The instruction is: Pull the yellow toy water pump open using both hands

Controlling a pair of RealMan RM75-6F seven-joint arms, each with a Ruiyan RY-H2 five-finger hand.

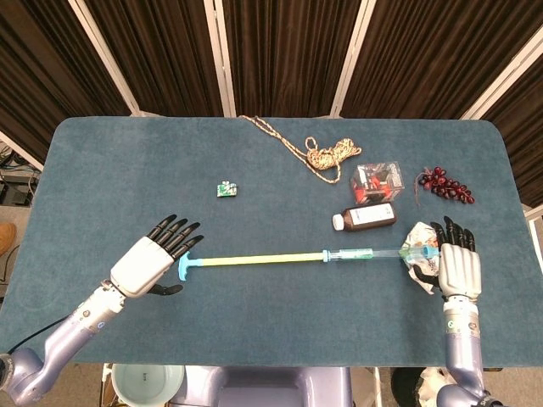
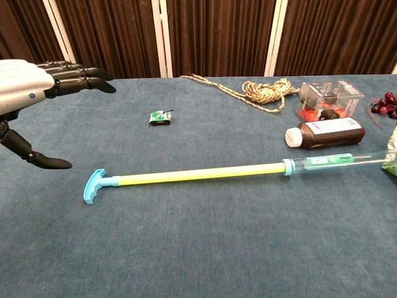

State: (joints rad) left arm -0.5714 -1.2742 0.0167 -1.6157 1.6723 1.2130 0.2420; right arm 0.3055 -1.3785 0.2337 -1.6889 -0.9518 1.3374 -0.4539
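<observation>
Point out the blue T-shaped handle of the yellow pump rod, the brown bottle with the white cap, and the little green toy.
Blue T-shaped handle (image 2: 94,186), chest view, on the crossbar.
Brown bottle with white cap (image 1: 370,217), head view, mid-body.
Little green toy (image 2: 160,117), chest view, its centre.

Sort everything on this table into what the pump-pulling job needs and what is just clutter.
Job: yellow toy water pump, left hand, right hand.
Clutter: rope, brown bottle, clear box, grapes, small green toy, crumpled wrapper.
</observation>
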